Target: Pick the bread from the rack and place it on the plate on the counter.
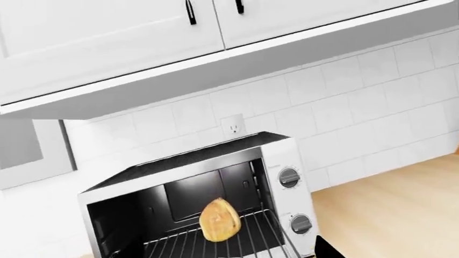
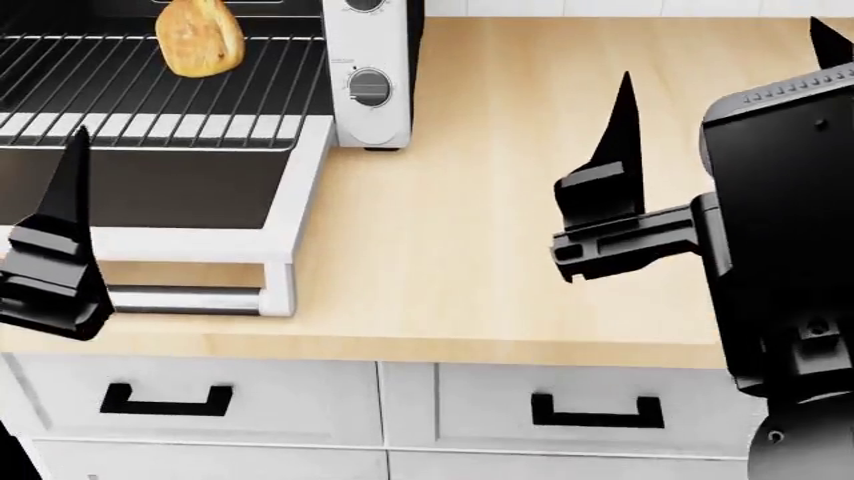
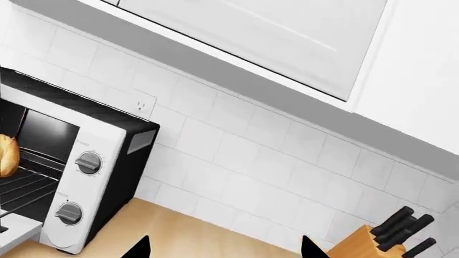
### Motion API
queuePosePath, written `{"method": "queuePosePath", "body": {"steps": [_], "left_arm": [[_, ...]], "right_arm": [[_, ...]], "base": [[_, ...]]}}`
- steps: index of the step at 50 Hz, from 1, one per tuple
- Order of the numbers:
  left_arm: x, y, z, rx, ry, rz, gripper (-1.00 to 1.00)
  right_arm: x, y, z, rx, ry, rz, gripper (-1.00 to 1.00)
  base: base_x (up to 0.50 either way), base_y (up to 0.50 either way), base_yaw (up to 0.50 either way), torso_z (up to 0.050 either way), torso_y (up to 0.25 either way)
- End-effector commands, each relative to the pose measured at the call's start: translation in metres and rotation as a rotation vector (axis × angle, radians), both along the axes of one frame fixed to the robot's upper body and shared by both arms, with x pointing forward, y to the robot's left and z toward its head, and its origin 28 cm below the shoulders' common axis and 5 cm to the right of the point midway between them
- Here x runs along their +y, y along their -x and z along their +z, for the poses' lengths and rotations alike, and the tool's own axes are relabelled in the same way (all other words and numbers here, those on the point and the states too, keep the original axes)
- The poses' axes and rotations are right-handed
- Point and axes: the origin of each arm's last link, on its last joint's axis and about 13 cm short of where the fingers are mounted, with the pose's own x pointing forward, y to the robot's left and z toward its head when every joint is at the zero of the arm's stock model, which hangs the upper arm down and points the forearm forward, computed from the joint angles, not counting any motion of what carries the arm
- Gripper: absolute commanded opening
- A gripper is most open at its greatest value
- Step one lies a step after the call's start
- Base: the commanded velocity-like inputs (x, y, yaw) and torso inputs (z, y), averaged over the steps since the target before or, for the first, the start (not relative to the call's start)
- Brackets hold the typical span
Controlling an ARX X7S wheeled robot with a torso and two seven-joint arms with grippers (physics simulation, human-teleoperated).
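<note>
While both arms hover above the light beige wooden surface (image 2: 507, 200), I see the small golden-brown oval bread (image 2: 200, 37) resting on the grey wire rack (image 2: 134, 90), which is pulled out over the open dark glass oven door (image 2: 160, 190), so I can reach it from above. My left claw (image 2: 54, 260) hangs in front of the door, apart from the bread; I cannot tell if it is open. My right claw (image 2: 607, 210) is open and holds nothing, well apart from the white toaster oven (image 3: 79, 177). No striped plate shows in any view.
</note>
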Motion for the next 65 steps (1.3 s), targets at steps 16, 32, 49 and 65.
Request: {"method": "queuePosePath", "body": {"steps": [16, 32, 49, 65], "left_arm": [[-0.002, -0.023, 0.076, 0.03, -0.078, -0.012, 1.0], [0.003, -0.015, 0.091, -0.004, -0.078, -0.001, 1.0], [0.004, -0.013, 0.094, -0.008, -0.081, 0.005, 1.0], [0.003, -0.015, 0.105, -0.013, -0.088, 0.007, 1.0]], "right_arm": [[-0.005, -0.048, 0.076, -0.009, 0.073, 0.022, 1.0], [0.009, -0.028, 0.105, -0.088, 0.101, 0.068, 1.0], [0.013, -0.026, 0.111, -0.105, 0.093, 0.084, 1.0], [0.015, -0.013, 0.131, -0.175, 0.086, 0.077, 1.0]], "base": [[0.0, 0.0, 0.0, 0.046, 0.092], [0.0, 0.41, 0.0, 0.046, 0.093], [0.0, 0.5, 0.0, 0.046, 0.092], [0.12, 0.24, 0.0, 0.046, 0.092]]}}
